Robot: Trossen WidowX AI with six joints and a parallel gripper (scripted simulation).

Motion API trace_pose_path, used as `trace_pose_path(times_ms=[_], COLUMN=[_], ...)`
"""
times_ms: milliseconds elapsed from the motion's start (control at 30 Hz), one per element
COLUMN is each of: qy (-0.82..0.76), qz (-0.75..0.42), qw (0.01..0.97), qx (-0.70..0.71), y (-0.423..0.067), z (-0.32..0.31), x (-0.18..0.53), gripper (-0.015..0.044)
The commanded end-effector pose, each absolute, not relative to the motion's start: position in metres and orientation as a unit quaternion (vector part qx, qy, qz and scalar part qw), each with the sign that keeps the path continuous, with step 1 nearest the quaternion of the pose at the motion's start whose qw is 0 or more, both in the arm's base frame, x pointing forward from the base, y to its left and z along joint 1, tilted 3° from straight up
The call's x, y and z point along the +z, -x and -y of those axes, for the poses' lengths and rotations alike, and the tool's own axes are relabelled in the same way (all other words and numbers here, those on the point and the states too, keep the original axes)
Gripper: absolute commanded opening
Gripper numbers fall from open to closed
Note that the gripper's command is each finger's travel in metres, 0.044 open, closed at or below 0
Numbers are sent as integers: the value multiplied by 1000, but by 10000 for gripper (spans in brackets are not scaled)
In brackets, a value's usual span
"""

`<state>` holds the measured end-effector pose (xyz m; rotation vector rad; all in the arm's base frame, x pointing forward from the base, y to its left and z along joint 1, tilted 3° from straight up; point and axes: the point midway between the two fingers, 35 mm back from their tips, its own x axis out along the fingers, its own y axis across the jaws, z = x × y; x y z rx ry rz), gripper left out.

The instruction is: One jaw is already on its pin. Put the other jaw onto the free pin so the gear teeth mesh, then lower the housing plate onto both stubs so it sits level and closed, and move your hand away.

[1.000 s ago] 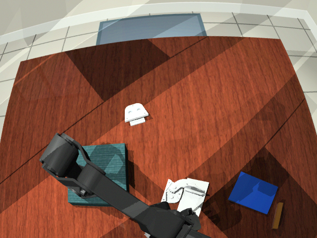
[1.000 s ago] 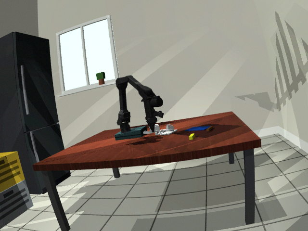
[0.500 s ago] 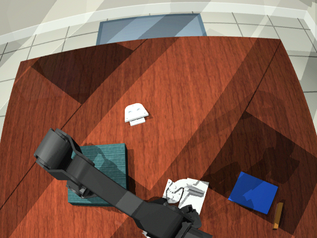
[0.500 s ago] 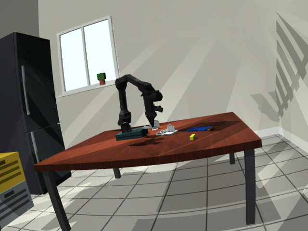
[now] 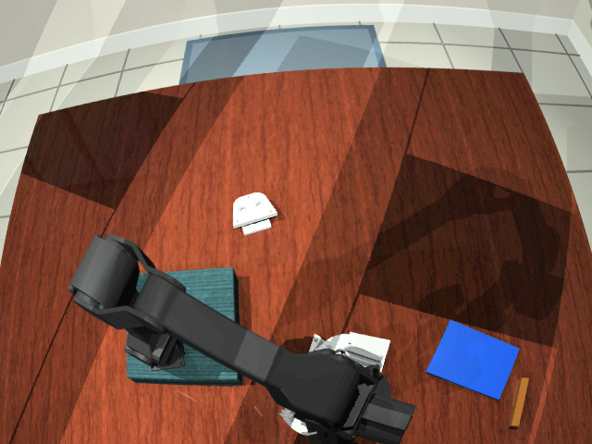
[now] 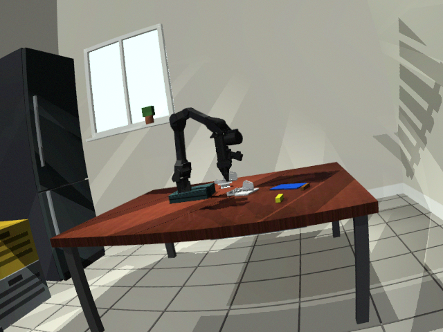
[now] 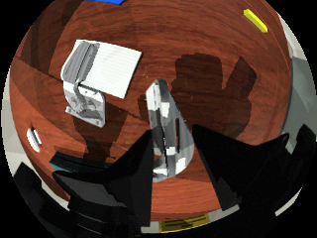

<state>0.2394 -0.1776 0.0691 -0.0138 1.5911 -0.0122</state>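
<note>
My gripper (image 6: 226, 178) (image 7: 172, 131) points down and is shut on the loose white jaw (image 5: 301, 424) (image 6: 232, 175) (image 7: 170, 141), held above the table beside the base. The white base with its flat plate (image 5: 374, 345) (image 6: 250, 191) (image 7: 116, 66) lies on the table. The other jaw (image 7: 81, 59) sits at the base, its upright pad beside the flat plate. The pins and gear teeth are too small or covered to tell apart. The housing plate (image 5: 252, 210) (image 7: 33, 140), white with two round marks, lies apart on the table. The arm partly covers the base in the top view.
The arm stands on a teal block (image 5: 210, 296) (image 6: 194, 194). A blue sheet (image 5: 473, 361) (image 6: 288, 186) lies beyond the base, with an orange bar (image 5: 518, 402) beside it. A yellow block (image 6: 279, 198) (image 7: 256, 21) lies nearer the table edge in the exterior view.
</note>
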Motion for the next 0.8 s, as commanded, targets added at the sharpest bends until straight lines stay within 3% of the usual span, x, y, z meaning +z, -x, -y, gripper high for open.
trace_pose_path(times_ms=[0, 767], qy=[-11, -101], qz=[-714, -705], qw=[700, 694], qx=[-20, -107], y=[-250, -292], z=[168, 107], x=[68, 67], gripper=[134, 134])
